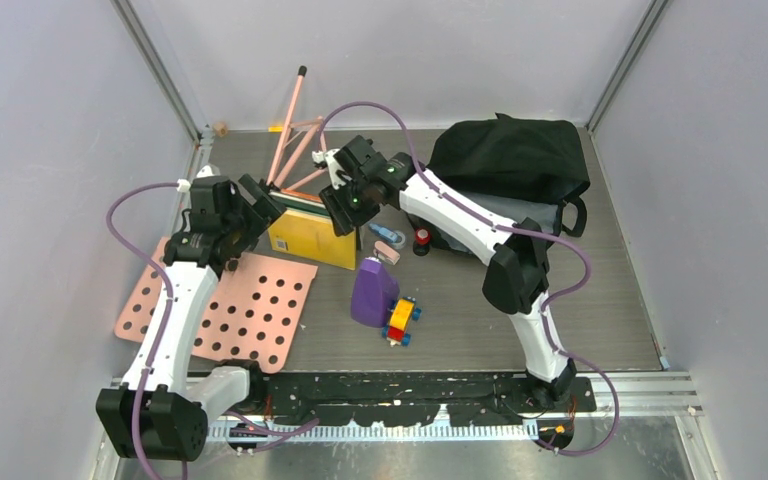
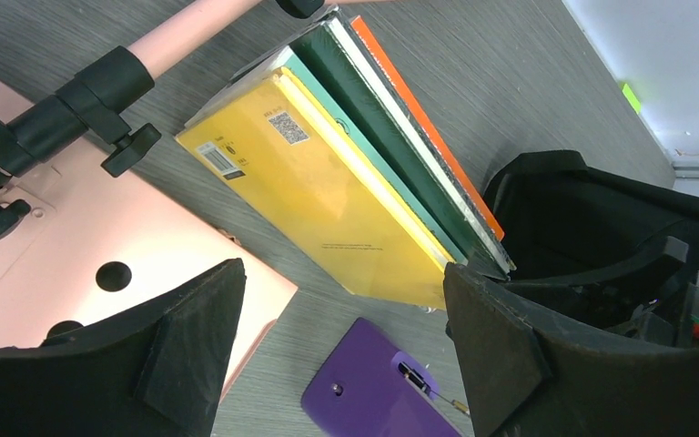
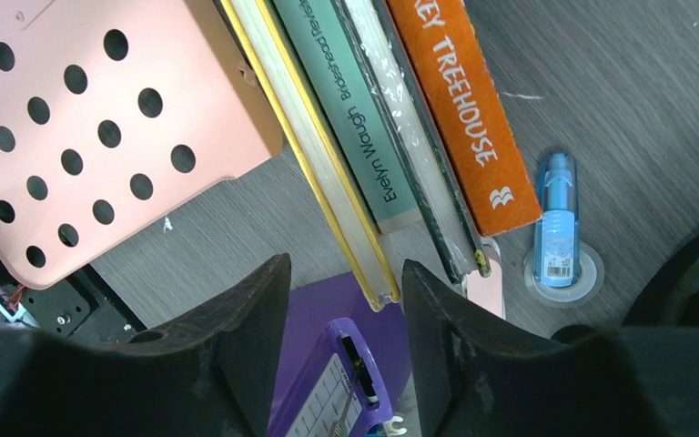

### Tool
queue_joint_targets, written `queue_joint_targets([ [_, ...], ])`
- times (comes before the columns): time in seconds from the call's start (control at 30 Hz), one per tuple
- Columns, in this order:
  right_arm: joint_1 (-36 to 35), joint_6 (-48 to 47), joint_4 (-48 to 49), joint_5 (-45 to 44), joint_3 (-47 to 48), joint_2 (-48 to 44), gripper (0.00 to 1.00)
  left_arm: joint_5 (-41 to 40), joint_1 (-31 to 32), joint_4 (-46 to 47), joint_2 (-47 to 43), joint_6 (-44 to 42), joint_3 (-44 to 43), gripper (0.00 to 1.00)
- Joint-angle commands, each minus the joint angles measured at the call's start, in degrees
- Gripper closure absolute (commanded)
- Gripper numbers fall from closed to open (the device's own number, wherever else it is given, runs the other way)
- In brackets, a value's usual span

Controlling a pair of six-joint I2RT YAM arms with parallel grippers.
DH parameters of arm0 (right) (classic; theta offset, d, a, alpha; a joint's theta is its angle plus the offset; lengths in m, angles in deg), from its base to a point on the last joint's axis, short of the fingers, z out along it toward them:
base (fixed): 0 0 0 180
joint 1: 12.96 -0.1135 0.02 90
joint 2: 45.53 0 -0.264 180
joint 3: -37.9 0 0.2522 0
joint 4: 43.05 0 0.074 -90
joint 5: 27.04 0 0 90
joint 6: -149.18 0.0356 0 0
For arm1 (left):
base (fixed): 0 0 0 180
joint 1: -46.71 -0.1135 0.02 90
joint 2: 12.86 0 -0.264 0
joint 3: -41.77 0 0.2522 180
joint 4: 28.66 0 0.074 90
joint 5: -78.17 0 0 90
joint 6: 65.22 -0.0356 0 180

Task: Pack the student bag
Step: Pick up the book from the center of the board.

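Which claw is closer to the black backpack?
Right. The right gripper is beside the book stack, toward the backpack; the left gripper is on the stack's far side.

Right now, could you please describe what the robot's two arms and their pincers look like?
Both the left arm and right arm have white links with bulky black joints and black bases. A purple cable loops along each. The left pincer and right pincer are made of broad, matte black wedges. A small green light glows by the right pincer.

Soft, even overhead light casts only faint shadows; the top view is sharp, while both wrist views blur their near fingers (image 2: 182, 364).
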Motion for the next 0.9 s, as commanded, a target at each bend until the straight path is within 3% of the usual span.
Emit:
queue_joint_targets([
  [0.0, -1.3, -2.8, -1.6, -0.5, 4.4, 0.4, 0.49, -0.2, -0.3, 0.2, -1.1, -0.7, -1.4, 0.17],
  [0.37, -3.5, -3.8, -1.8, -1.9, 5.0, 2.0, 0.58, -0.4, -0.3, 0.2, -0.3, -1.2, -1.0, 0.16],
  [0.7, -7.1, -5.4, 0.0, -9.5, 6.7, 5.0, 0.62, -0.6, -0.5, -1.8, -1.0, -2.7, -0.9, 0.14],
  [0.8, -7.6, -5.4, -0.3, -9.6, 8.0, 5.4, 0.75, -1.5, -0.6, -2.7, -1.7, -2.8, -1.3, 0.14],
  [0.87, -8.1, -5.4, -0.6, -9.4, 9.3, 4.8, 0.90, -3.8, -0.6, -3.5, -2.7, -3.0, -2.3, 0.14],
])
